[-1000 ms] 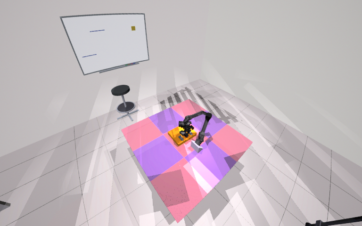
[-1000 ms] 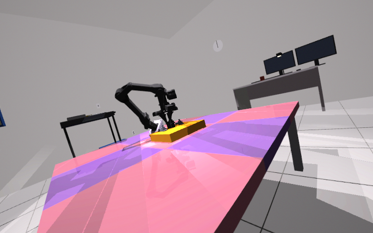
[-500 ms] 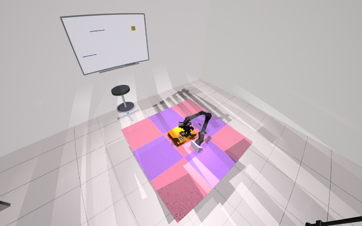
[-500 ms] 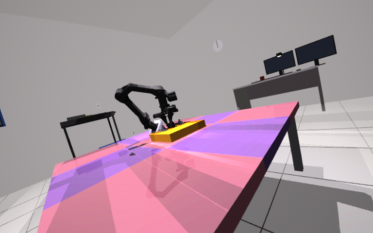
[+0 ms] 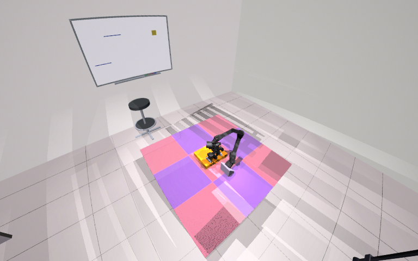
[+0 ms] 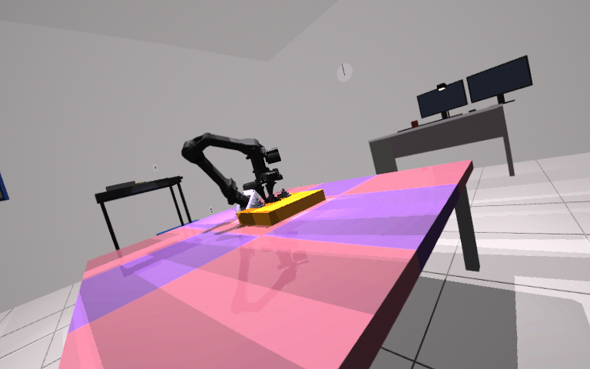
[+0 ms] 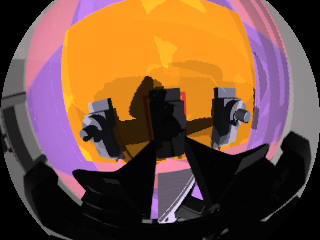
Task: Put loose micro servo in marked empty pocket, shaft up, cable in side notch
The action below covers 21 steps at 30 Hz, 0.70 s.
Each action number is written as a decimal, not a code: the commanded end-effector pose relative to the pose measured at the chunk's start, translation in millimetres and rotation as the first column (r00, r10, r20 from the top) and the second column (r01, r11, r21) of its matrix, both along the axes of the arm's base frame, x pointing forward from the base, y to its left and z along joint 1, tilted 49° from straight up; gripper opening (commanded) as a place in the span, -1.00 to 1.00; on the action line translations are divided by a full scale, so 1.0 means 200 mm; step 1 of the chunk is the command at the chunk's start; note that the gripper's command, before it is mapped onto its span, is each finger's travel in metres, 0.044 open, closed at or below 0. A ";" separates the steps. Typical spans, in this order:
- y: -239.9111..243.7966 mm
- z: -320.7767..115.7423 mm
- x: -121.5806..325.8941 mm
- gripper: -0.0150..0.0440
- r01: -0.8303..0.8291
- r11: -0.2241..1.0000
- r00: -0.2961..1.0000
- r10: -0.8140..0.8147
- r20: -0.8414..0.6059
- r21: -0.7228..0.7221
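Observation:
The orange deck (image 5: 201, 155) (image 6: 297, 204) (image 7: 115, 50) lies on the table. My gripper (image 5: 217, 156) (image 6: 270, 197) (image 7: 169, 142) points down over it, shut on the dark micro servo (image 7: 167, 112). The servo is upright between two grey fitted servos, one on the left (image 7: 101, 131) and one on the right (image 7: 223, 119) in the wrist view. The red pocket outline (image 7: 184, 102) shows along both sides of the held servo. The servo is at the pocket, but its depth, ear contact and shaft are unclear. Its cable and the side notch cannot be made out.
The fitted servos stand close on both sides of my fingers. The arm's pale base plate (image 5: 227, 169) (image 6: 252, 199) is beside the deck. The pink and purple table top (image 5: 185, 181) (image 6: 335, 228) surrounds both. A stool (image 5: 139, 104) stands beyond the table.

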<state>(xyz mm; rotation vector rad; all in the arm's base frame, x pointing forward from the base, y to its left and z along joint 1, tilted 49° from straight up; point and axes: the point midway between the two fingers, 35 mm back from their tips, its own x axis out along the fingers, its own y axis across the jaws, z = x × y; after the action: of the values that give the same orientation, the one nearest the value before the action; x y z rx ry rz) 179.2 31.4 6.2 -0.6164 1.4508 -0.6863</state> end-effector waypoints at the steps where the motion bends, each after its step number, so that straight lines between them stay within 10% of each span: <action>1: -0.01 -0.01 0.01 -0.49 -0.007 1.000 1.000 0.007 0.001 -0.003; 10: -0.01 -0.01 0.00 0.13 -0.007 1.000 1.000 0.007 0.001 -0.003; 21: 0.12 0.11 0.00 0.14 -0.007 1.000 1.000 0.007 0.000 -0.002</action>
<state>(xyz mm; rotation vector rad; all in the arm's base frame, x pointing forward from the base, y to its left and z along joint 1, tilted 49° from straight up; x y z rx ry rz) 179.3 50.4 24.4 -0.6310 1.4441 -0.6794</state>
